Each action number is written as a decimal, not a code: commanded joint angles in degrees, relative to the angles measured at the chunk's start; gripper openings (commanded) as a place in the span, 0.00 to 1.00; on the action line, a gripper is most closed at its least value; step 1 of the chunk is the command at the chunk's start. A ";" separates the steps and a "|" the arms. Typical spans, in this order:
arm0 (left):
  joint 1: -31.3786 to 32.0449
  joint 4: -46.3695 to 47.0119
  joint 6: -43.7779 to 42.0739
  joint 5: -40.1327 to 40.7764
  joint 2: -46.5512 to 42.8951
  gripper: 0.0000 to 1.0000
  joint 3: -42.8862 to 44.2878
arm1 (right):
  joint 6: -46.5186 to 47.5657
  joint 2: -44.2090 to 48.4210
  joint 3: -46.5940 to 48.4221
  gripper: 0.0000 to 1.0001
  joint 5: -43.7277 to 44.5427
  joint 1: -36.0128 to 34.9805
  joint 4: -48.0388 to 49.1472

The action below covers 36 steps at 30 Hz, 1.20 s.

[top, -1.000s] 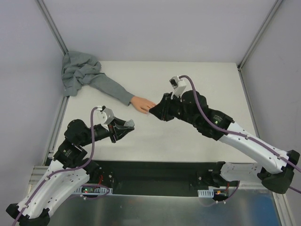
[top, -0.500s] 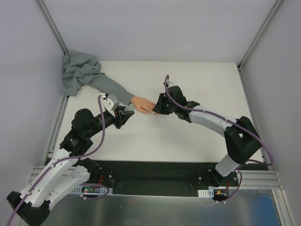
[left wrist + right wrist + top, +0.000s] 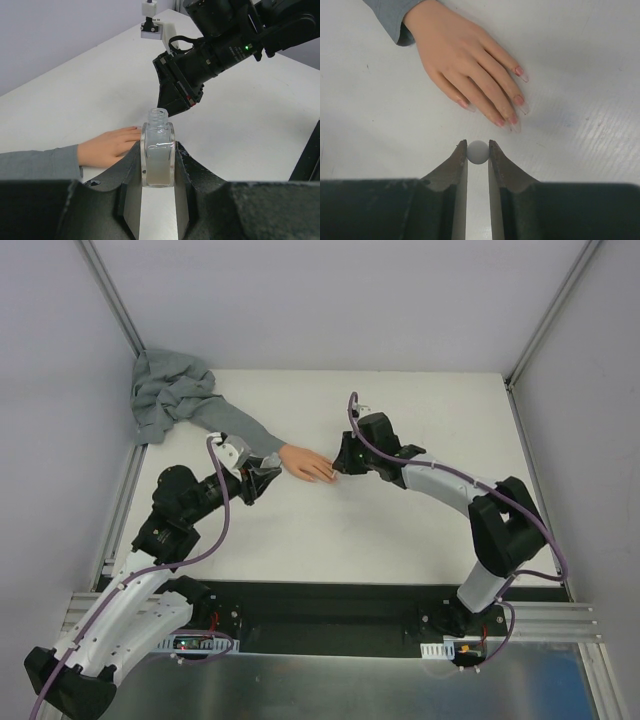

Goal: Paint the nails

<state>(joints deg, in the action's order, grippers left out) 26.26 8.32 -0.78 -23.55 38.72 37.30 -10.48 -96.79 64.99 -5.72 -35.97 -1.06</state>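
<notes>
The fake hand [image 3: 307,464] lies flat on the table [image 3: 420,530], its nails [image 3: 519,100] just before the right gripper [image 3: 478,146], which pinches a small round grey-white piece [image 3: 478,153]. The left gripper [image 3: 158,146] clamps an uncapped bottle [image 3: 158,165] near the sleeve [image 3: 235,426].

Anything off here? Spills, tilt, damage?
No spill or damage that I can see. The open bottle stands upright, clamped between the left fingers. The right fingers pinch a small pale round knob just short of the nails of the fake hand. Only untidy bit: the grey sleeve bunched at the far-left corner of the table.
</notes>
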 commanded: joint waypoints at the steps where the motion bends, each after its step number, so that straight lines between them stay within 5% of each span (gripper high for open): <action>1: -0.95 4.78 0.69 -3.52 -0.75 0.00 -0.12 | 2.92 -1.38 1.54 0.01 -1.23 0.99 0.80; 36: -1.30 4.78 0.60 -4.40 -0.58 0.00 -0.30 | 2.66 -10.08 6.55 0.01 -0.97 0.99 1.32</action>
<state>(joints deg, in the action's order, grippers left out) 25.76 8.88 -0.62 -26.57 38.54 36.69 -8.27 -106.19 69.30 -6.87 -35.11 -0.25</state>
